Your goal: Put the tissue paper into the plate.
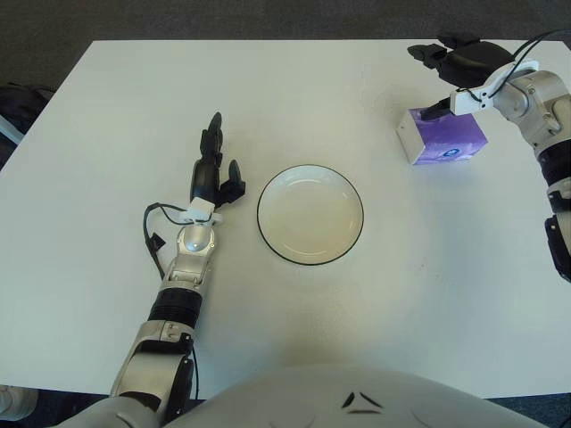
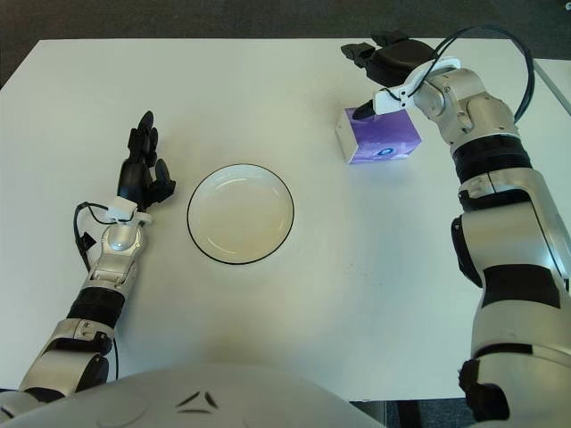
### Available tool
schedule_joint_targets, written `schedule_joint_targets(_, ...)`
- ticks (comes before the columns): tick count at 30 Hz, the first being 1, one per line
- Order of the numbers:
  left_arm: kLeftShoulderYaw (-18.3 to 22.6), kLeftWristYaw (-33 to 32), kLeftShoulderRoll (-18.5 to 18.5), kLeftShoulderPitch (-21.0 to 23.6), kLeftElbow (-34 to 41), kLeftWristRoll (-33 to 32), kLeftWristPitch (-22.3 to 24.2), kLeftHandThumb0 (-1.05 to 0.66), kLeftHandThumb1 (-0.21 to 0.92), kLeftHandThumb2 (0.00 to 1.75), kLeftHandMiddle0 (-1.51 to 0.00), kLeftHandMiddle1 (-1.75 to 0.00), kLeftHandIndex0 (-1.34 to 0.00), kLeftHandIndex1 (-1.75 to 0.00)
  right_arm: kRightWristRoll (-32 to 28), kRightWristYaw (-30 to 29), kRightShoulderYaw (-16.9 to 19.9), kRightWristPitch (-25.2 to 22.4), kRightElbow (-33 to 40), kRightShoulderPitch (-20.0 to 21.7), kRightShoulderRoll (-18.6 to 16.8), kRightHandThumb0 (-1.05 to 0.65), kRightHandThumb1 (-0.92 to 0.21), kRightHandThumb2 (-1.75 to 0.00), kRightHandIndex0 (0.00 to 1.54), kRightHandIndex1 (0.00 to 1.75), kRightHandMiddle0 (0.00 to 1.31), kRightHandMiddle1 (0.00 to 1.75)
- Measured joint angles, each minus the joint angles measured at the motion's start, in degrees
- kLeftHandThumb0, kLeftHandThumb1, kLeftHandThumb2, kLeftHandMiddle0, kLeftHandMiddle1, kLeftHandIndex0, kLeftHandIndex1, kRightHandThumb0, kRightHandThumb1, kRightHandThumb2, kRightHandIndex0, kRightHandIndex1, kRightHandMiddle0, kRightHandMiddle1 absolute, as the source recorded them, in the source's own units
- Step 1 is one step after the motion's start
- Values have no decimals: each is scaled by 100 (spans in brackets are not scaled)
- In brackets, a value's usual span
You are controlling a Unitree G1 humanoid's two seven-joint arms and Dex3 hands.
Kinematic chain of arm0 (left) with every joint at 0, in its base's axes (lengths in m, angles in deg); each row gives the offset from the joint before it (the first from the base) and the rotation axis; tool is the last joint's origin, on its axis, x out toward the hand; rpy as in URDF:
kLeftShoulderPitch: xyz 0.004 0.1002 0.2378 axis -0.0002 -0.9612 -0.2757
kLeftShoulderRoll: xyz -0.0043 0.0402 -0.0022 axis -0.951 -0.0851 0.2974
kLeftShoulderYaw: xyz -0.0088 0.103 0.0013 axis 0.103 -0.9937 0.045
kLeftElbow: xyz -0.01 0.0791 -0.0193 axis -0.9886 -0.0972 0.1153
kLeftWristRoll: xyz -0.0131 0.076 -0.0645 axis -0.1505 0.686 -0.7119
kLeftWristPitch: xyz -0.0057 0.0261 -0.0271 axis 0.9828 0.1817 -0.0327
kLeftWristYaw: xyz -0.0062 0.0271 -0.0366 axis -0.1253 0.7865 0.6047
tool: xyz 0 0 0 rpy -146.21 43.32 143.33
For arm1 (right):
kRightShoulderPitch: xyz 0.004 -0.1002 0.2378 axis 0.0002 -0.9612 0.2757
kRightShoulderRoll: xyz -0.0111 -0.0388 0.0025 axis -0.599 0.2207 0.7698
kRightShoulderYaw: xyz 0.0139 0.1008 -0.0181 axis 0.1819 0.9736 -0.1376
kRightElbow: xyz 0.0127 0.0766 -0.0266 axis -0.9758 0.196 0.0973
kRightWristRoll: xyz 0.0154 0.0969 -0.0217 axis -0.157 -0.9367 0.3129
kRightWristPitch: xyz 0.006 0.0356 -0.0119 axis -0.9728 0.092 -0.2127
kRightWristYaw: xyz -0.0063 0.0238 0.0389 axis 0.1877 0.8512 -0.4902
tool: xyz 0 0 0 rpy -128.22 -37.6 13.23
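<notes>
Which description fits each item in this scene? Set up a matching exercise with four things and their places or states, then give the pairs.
Things:
1. plate
2. tissue pack
3. left robot hand
4. right robot hand

Descriptions:
A. purple, near the table's far right
B. open, above the tissue pack
C. white with dark rim, empty, mid-table
D. idle, left of the plate

Pairs: 1-C, 2-A, 3-D, 4-B

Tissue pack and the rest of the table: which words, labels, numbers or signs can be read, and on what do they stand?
Purple tissue pack: a small round mark and pale print show, too blurred to read.
Plate: no text.
Table: no text.
Right hand, above the pack: no readable text.
</notes>
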Motion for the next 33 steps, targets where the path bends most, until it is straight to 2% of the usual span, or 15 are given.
schedule_joint_targets(5, 10, 1, -1, 0, 0, -5, -1, -78, 92, 93, -16, 0, 0, -34, 97, 65, -165, 40, -126, 48, 0, -105, -92, -16, 0, 0, 0, 0)
schedule_joint_targets(12, 24, 4, -4, -1, 1, -9, -1, -79, 92, 93, -16, 0, 0, -35, 107, 570, -337, 54, -236, 82, 1, -105, -90, -12, 0, 0, 0, 0)
schedule_joint_targets(18, 28, 5, -7, -3, 9, -9, -1, -78, 92, 94, -17, 0, 0, -34, 92, 1309, -385, 93, -378, 181, 15, -105, -87, -10, 0, 0, 0, 0)
schedule_joint_targets(26, 32, 3, -19, -5, 9, -4, -1, -78, 92, 94, -18, -1, 0, -33, -42, 2604, -375, 150, -619, 521, 61, -105, -85, -7, 0, 0, 0, 0)
schedule_joint_targets(33, 33, 3, -23, -5, 9, -1, -1, -77, 92, 94, -18, -1, 0, -32, -234, 3215, -318, 144, -686, 725, 72, -105, -83, -6, 0, 0, 0, 0)
